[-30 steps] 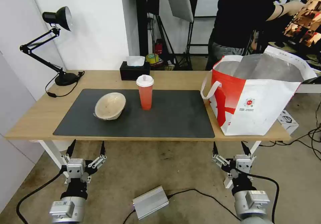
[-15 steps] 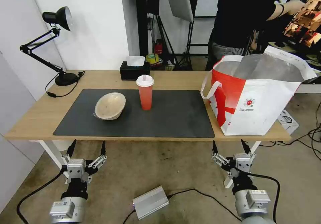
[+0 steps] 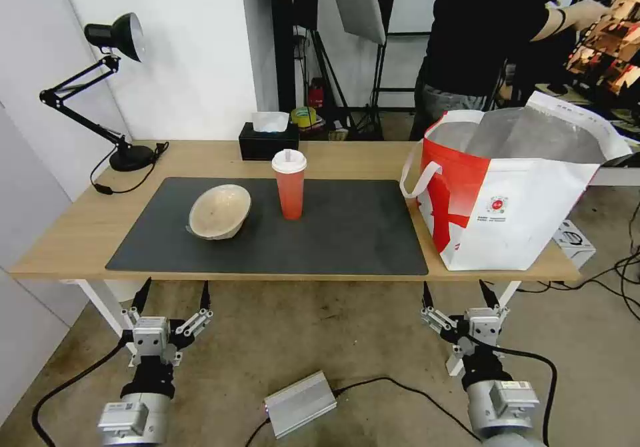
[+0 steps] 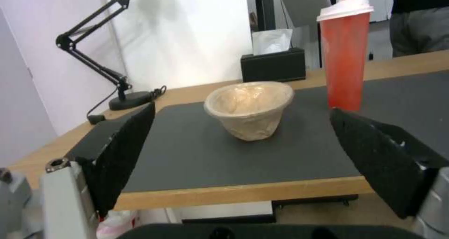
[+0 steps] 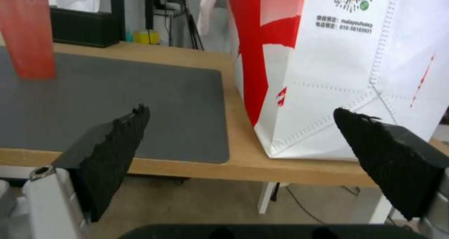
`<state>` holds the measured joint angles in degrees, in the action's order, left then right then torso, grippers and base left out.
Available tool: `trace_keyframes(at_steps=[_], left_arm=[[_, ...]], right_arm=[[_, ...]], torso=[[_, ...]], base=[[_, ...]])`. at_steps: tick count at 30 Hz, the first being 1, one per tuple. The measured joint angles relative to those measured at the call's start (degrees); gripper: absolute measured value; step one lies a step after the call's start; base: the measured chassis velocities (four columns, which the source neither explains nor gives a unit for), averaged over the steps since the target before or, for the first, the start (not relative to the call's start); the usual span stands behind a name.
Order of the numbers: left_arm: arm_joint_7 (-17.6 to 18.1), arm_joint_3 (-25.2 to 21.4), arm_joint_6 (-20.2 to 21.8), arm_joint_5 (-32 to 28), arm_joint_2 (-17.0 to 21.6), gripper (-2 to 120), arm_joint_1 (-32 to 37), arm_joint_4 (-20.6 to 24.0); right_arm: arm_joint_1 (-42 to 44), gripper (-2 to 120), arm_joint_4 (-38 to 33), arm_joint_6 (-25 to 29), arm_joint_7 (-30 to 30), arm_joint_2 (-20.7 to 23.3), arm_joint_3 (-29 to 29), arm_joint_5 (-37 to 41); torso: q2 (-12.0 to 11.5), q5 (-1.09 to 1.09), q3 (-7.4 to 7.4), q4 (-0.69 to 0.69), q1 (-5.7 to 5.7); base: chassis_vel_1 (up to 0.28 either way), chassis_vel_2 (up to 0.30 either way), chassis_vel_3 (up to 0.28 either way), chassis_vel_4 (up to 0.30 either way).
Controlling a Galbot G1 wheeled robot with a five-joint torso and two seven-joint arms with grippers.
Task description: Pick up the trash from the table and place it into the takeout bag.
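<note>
Head – table (image 3: pixel 80 233): light wood, dark mat (image 3: pixel 347 233) across the middle.
Head – bowl (image 3: pixel 219 211): beige, upright on the mat's left part.
Head – cup (image 3: pixel 290 185): orange-red, white lid, upright on the mat just right of the bowl.
Head – bag (image 3: pixel 513 187): white and red, open-topped, standing at the table's right end.
Head – left gripper (image 3: pixel 173 295): below the near edge, jaws spread, nothing held.
Head – right gripper (image 3: pixel 459 293): below the near edge toward the bag, jaws spread, nothing held.
Left wrist – bowl (image 4: pixel 249 109): framed between the wide-apart fingers (image 4: pixel 124 151), well beyond them; cup (image 4: pixel 343 53) beside it.
Right wrist – bag (image 5: pixel 346 70): ahead, past the table's near edge; fingers (image 5: pixel 110 155) parted.
</note>
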<state>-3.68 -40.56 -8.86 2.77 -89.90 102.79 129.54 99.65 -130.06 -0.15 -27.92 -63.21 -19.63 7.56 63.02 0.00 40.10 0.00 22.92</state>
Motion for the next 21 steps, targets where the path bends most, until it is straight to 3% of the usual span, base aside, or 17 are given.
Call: trace_keyframes(at_steps=[21], left_arm=[[0.0,-0.2,-0.1,-0.1,0.1,100,0.0,0.0]], right_arm=[[0.0,100,1.4,0.1,-0.5,-0.9,0.8,0.9]], torso=[[0.0,0.00,0.00,0.00,0.00]], base=[[0.000,0.000,0.000,0.000]])
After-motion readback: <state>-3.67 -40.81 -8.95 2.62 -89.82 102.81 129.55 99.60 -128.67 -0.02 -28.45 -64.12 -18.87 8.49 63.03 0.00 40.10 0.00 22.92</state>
